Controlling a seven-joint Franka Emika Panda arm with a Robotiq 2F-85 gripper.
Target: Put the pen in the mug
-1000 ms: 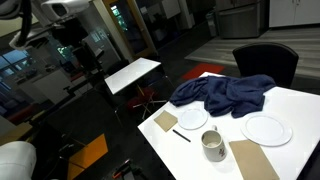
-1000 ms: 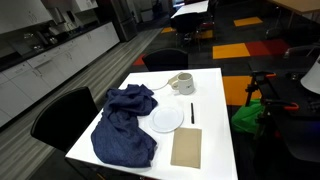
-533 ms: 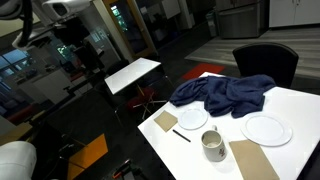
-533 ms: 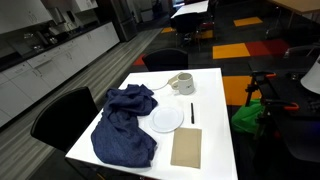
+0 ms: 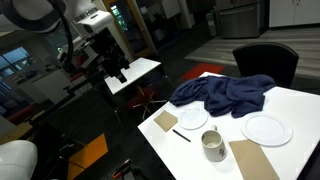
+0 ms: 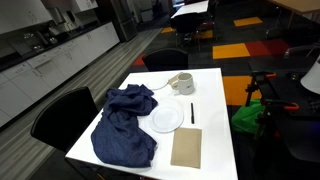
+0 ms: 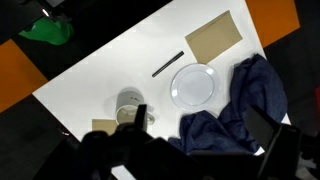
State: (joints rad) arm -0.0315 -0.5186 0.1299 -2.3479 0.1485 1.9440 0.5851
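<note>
The pen (image 5: pixel 181 134) is a thin dark stick lying flat on the white table (image 5: pixel 300 105), between a brown napkin and the mug; it also shows in the other exterior view (image 6: pixel 192 112) and in the wrist view (image 7: pixel 167 64). The off-white mug (image 5: pixel 213 146) stands upright close to the pen, and shows in the other exterior view (image 6: pixel 185 85) and in the wrist view (image 7: pixel 130 105). My gripper (image 5: pixel 118 72) hangs in the air high above the table, far from both. In the wrist view its dark fingers (image 7: pixel 200 120) stand wide apart and hold nothing.
A crumpled blue cloth (image 5: pixel 222 93) covers the table's back part. A shallow white bowl (image 5: pixel 193 118), a flat white plate (image 5: pixel 267 129) and two brown napkins (image 5: pixel 165 121) (image 5: pixel 255 160) lie there. A black chair (image 5: pixel 265 62) and another white table (image 5: pixel 132 72) stand nearby.
The arm has moved a little down and to the right in the exterior view. Nothing on the table has moved.
</note>
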